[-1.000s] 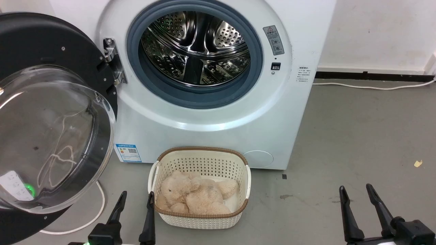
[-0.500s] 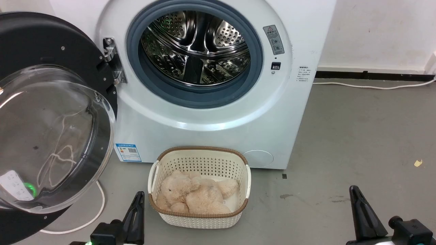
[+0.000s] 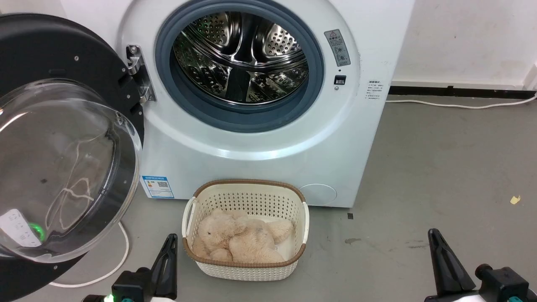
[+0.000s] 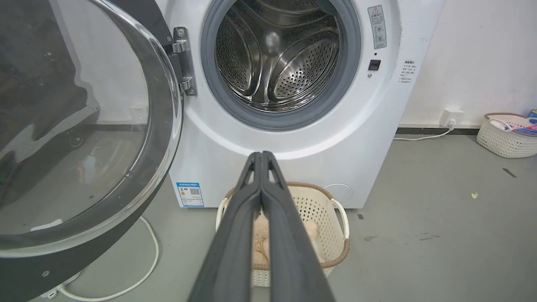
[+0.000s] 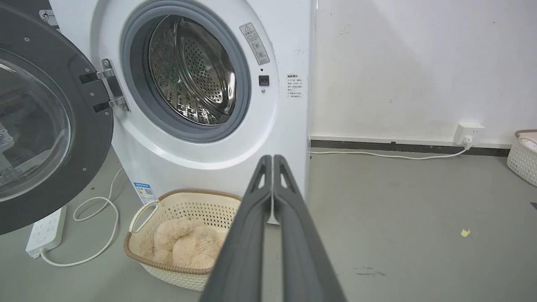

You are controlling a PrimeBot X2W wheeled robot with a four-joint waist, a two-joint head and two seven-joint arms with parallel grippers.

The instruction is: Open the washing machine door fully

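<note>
Nearest me, both sets of jaws are pressed together with nothing between them. The left gripper (image 4: 261, 156) and the right gripper (image 5: 272, 158) hang low over the floor (image 3: 440, 176), well apart from each other and touching nothing. Just beyond the left gripper a cream basket (image 3: 247, 185) sits on the floor, close against the foot of the washing machine (image 3: 260, 159), with a beige plush toy (image 3: 239, 241) lying in it. To my left a white cable (image 3: 122, 247) curls on the floor beneath the washing machine door (image 3: 50, 50). The door stands swung wide out from its hinge (image 3: 136, 75) on the left side of the opening, its glass bowl (image 3: 63, 167) bulging toward me. Farther back the steel drum (image 3: 239, 54) lies bare inside its grey gasket (image 3: 239, 121). I judge the door to be at or near full travel. It should handle as a heavy, stiff disc swinging on that one hinge; the black face looks glossy and slippery, and the glass I'd leave alone. If it needs more, I'd push with closed jaws on the black rim at the free edge, far from the hinge, minding the cable below.
</note>
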